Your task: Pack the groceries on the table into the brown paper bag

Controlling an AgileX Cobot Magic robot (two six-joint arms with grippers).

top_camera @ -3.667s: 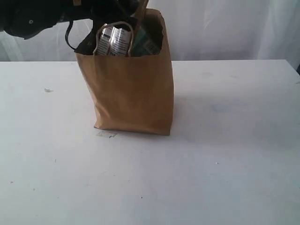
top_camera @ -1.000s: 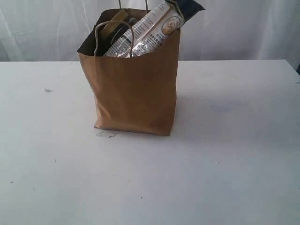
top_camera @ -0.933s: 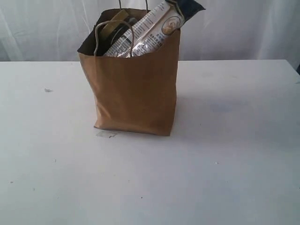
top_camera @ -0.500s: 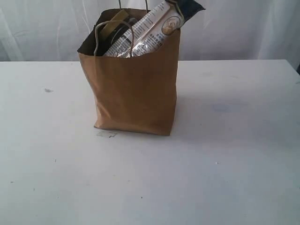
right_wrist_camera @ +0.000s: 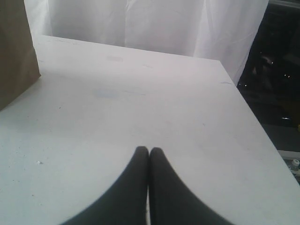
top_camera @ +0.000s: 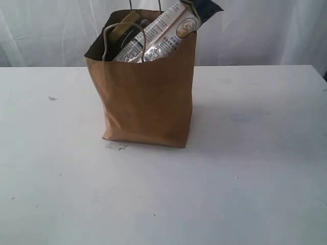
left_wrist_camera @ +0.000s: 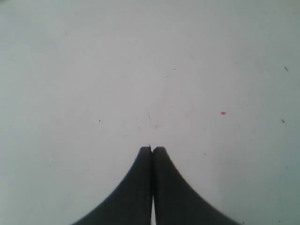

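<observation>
The brown paper bag point(top_camera: 145, 97) stands upright on the white table point(top_camera: 245, 178), left of centre. A long navy-beige pasta packet point(top_camera: 171, 30) leans out of its mouth toward the right, its navy end above the rim. Beside it a dark jar with a yellowish lid point(top_camera: 122, 31) shows inside the bag. Neither arm appears in the exterior view. My left gripper point(left_wrist_camera: 152, 149) is shut with nothing in it over bare tabletop. My right gripper point(right_wrist_camera: 148, 150) is shut and empty too; a corner of the bag point(right_wrist_camera: 16, 51) shows in its view, well away from it.
A small scrap point(top_camera: 116, 146) lies by the bag's front left corner and a dark speck point(top_camera: 51, 98) sits at far left. White curtains point(top_camera: 265, 30) hang behind the table. The table's edge point(right_wrist_camera: 255, 122) and dark equipment point(right_wrist_camera: 276, 70) show in the right wrist view.
A few seconds ago a dark arm was over the bag's mouth; it has since left the view, and the pasta packet now leans out to the right. Nothing in the exterior view has moved in the last second.
</observation>
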